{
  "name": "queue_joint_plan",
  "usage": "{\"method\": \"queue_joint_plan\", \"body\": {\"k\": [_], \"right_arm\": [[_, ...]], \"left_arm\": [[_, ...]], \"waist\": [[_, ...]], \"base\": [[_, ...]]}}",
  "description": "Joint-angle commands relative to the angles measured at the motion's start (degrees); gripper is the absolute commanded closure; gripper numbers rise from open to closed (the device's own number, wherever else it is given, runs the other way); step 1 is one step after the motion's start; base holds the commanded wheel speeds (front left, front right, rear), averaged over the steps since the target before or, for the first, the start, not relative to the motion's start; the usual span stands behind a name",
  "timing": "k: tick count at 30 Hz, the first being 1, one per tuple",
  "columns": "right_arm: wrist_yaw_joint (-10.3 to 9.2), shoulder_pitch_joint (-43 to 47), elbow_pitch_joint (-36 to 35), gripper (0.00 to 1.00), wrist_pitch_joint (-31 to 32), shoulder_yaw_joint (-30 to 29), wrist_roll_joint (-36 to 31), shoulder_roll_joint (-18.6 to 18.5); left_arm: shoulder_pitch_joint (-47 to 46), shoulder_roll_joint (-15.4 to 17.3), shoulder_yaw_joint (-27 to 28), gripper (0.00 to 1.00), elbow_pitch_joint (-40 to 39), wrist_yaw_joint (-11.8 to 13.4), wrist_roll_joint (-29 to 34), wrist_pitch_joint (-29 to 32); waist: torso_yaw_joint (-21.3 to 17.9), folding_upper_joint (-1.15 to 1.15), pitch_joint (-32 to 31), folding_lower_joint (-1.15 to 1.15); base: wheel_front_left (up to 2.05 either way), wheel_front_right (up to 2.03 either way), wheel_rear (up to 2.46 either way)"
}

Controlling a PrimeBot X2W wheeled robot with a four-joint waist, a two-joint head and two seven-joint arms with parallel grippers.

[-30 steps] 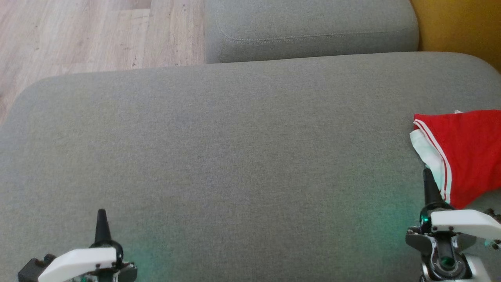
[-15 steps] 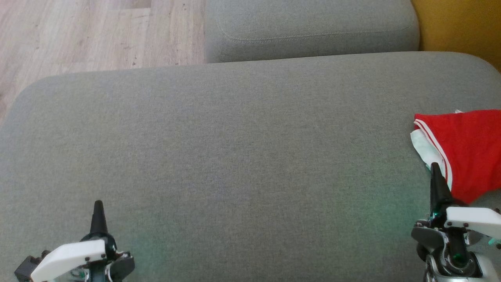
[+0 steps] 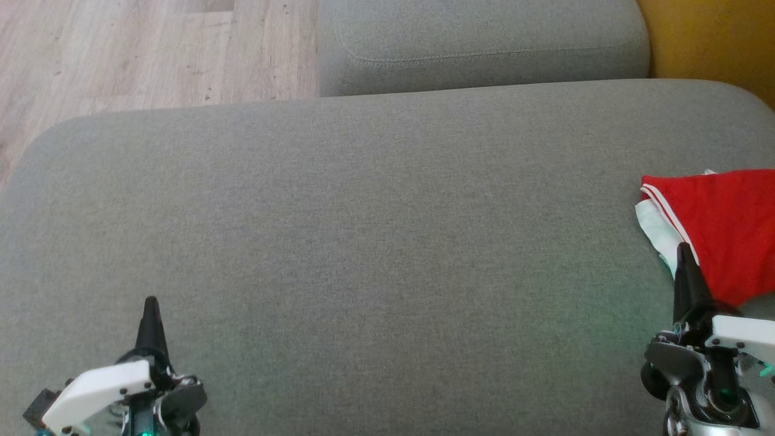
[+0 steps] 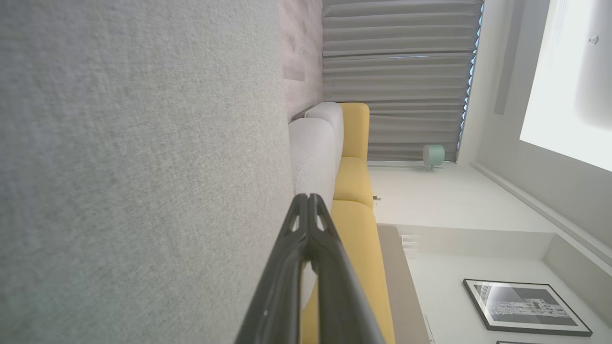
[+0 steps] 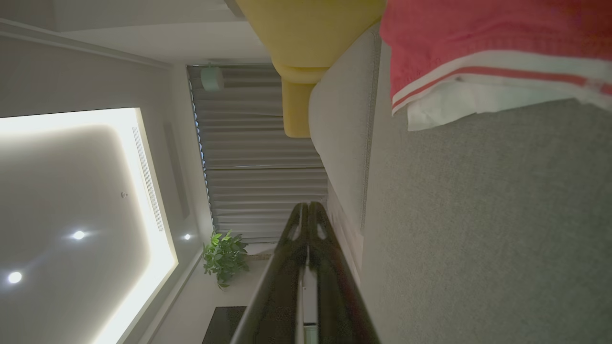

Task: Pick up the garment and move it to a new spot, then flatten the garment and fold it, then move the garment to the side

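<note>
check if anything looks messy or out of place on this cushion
Only mildly: the red garment lies at the far right of the grey cushion, running off the edge of the head view, and a white layer pokes out unevenly beyond its red edge. No spill or damage shows.

Garment [image 3: 729, 230] cut off at right edge; right hand [image 3: 685, 254] hides part of hem.
</note>
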Motion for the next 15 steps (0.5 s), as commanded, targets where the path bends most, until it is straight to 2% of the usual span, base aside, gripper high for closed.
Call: {"method": "queue_joint_plan", "body": {"k": [1,15], "right_arm": [[-0.03,-1.1,-2.4,1.00,0.4,1.2,0.4,-0.3],[-0.03,-1.1,-2.4,1.00,0.4,1.2,0.4,-0.3]], "left_arm": [[-3.0,0.5,2.3,1.00,-2.2,-0.4,-0.3,0.4],[-3.0,0.5,2.3,1.00,-2.2,-0.4,-0.3,0.4]], "waist": [[0.0,0.00,0.0,0.00],[0.0,0.00,0.0,0.00]], "base": [[0.00,0.00,0.00],[0.00,0.00,0.00]]}}
